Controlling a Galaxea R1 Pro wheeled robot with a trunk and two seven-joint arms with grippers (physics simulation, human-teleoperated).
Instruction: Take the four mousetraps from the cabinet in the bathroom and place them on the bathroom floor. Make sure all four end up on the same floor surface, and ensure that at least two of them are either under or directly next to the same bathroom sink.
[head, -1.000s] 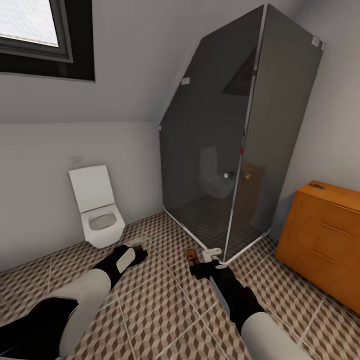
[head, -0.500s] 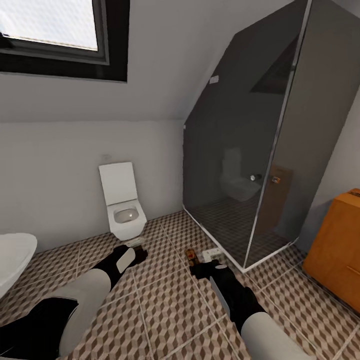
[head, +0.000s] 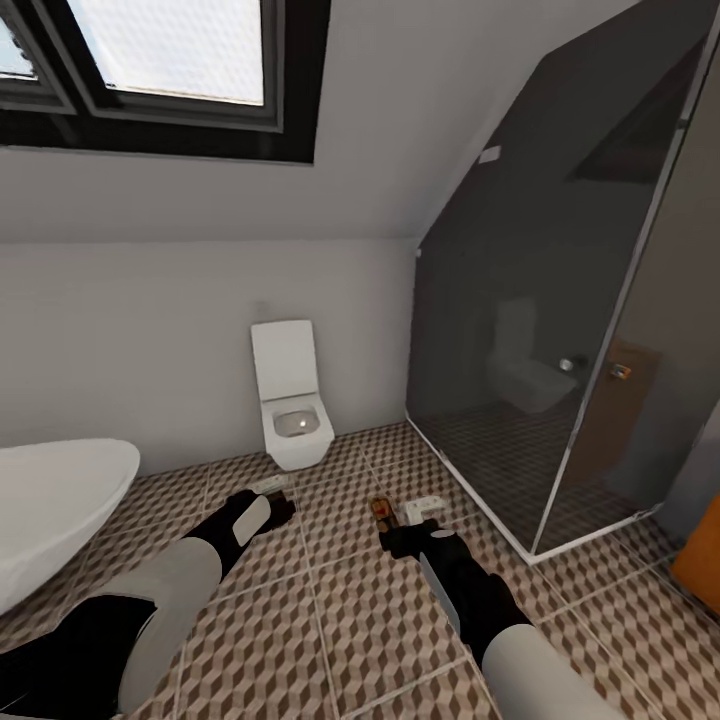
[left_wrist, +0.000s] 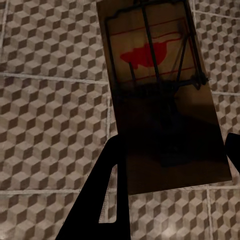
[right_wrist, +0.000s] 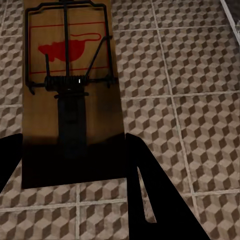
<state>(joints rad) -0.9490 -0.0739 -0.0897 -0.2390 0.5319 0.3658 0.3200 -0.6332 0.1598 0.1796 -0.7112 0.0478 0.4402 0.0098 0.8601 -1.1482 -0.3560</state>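
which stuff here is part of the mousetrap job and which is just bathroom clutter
Part of the job:
- mousetrap held between the left gripper fingers
- mousetrap held between the right gripper fingers
- tiled floor
- orange cabinet, at the picture's edge

Just there:
- toilet
- bathtub
- glass shower stall
- window

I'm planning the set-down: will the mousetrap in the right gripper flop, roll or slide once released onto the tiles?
The mousetrap is a flat board that looks rigid in the right gripper, so it probably won't flop. With no rounded sides, it should lie flat, not roll. The tiled bathroom floor looks smooth, so a nudge might slide it.
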